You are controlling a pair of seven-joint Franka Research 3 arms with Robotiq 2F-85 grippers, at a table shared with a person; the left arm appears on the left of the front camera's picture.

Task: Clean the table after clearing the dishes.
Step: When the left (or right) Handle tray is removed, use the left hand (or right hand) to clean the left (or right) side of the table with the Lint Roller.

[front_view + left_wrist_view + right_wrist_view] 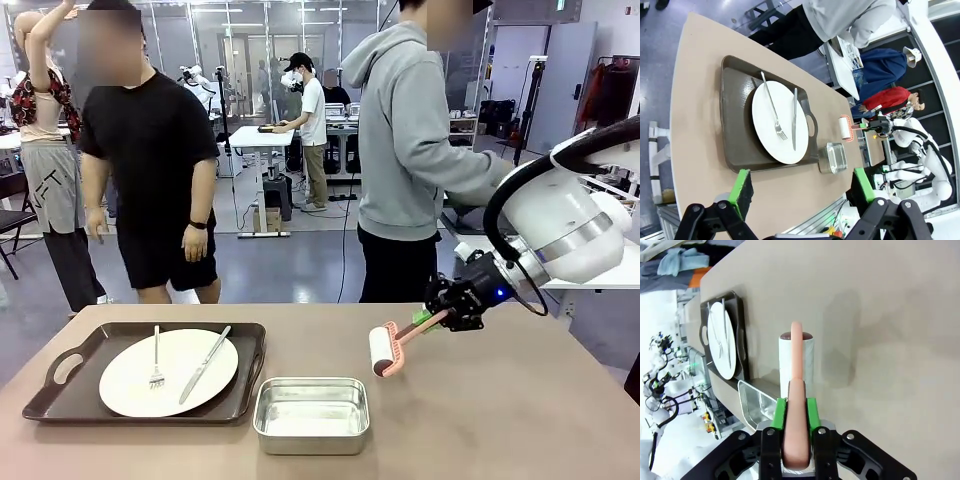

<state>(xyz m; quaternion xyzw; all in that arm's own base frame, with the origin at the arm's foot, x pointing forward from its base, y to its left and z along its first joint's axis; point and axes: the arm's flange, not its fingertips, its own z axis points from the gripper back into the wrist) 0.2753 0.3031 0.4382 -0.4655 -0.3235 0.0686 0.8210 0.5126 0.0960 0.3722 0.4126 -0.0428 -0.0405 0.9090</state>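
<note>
Right claw (432,318) clamped on the salmon-pink handle of a white lint roller (383,351), roll low over the brownish-taupe tabletop (500,420); contact unclear. Left claw (801,184) gaping, empty. Round white plate (125,385) with silver fork (156,362) and knife (205,364) sits on the dark brown tray (50,400), tabletop's left.

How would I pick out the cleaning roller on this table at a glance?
Start at the brownish table and look right of the steel pan, toward the right gripper. Clamped in it is the roller: a white drum on a salmon-pink handle, the only pink thing near the pan and the white plate.
</note>
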